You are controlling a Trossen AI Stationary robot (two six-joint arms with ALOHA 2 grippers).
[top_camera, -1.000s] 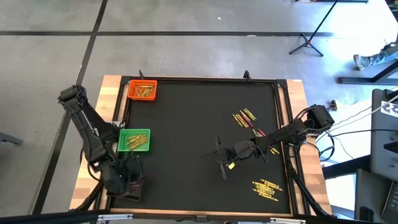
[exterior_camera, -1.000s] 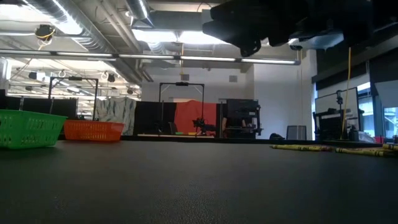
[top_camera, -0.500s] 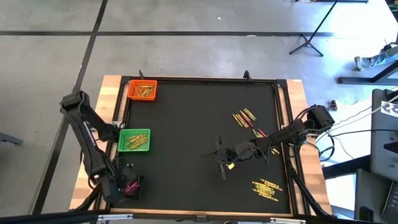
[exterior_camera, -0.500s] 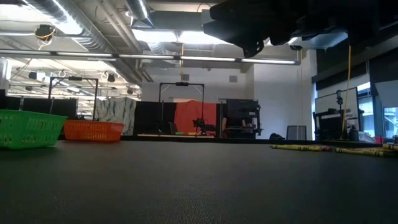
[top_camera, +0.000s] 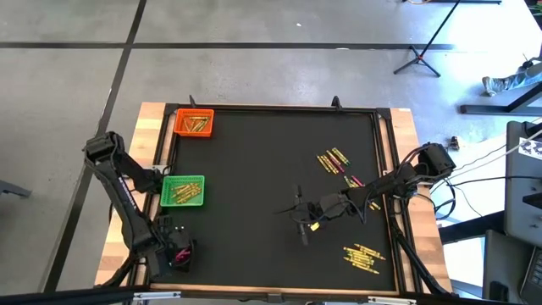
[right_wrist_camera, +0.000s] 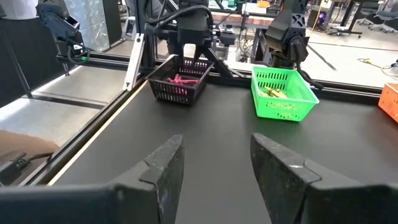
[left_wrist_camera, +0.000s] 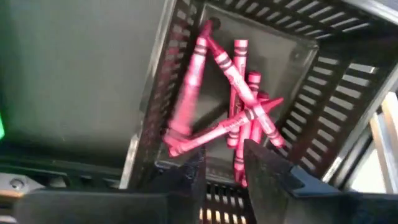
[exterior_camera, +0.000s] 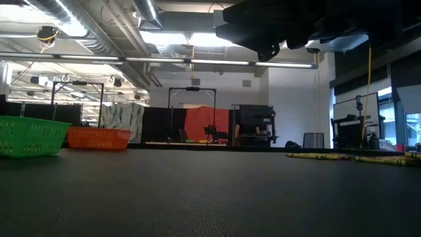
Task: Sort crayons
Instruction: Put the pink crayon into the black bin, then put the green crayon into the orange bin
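Observation:
Pink crayons [left_wrist_camera: 239,106] lie in a heap in the black tray [left_wrist_camera: 311,93] at the table's near left corner, where they also show in the high view [top_camera: 180,256]. My left gripper [left_wrist_camera: 224,174] hangs just above that tray, a little open and empty; in the high view it is at the tray's left side [top_camera: 169,252]. My right gripper [top_camera: 299,217] is open and empty above the mat, right of the middle. Loose yellow and pink crayons [top_camera: 336,161] lie on the mat at the right. More yellow crayons [top_camera: 362,257] lie near the front right.
The green tray [top_camera: 182,191] holds yellowish crayons and stands at the left edge. The orange tray [top_camera: 194,124] holds orange-gold crayons at the far left corner. The mat's middle [top_camera: 254,178] is bare. A raised frame [top_camera: 385,169] runs round the mat.
My left arm has drawn back toward the table's near left corner. Its gripper is still just above the black tray, whose pink crayons show from above.

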